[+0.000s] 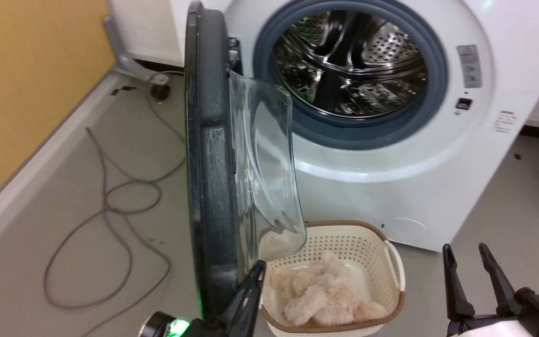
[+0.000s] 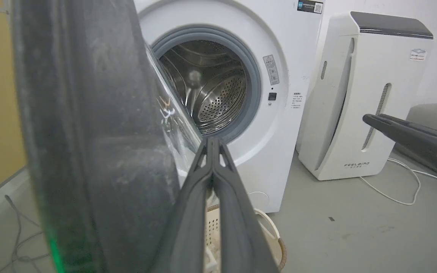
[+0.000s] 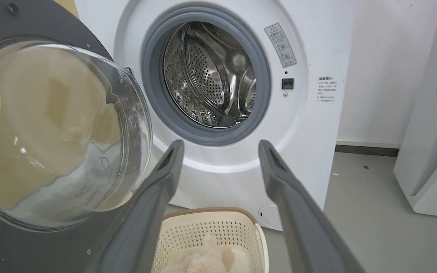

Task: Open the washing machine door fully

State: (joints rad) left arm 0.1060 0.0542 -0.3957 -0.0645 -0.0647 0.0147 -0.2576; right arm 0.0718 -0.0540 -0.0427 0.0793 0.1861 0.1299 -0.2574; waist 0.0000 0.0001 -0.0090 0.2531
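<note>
- washing machine door (image 1: 208,164): centre-left of head frame, edge-on, roughly square to machine front (image 1: 391,187), not yet fully back.
- left gripper (image 1: 259,267): lower centre, fingers pressed together, nothing held. Tip at door's inner face beside glass bowl (image 1: 265,164). Likely a push, not a grasp.
- right gripper (image 1: 465,247): lower right, fingers spread wide, empty, sits clear of swing path.

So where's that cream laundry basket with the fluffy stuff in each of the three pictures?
Head view: basket low centre, just right of the washing machine door.
Left wrist view: basket bottom centre, mostly hidden behind the shut left hand.
Right wrist view: basket bottom centre, framed by the open right hand.
Shared landmark: steel drum, above the basket in all three.
</note>
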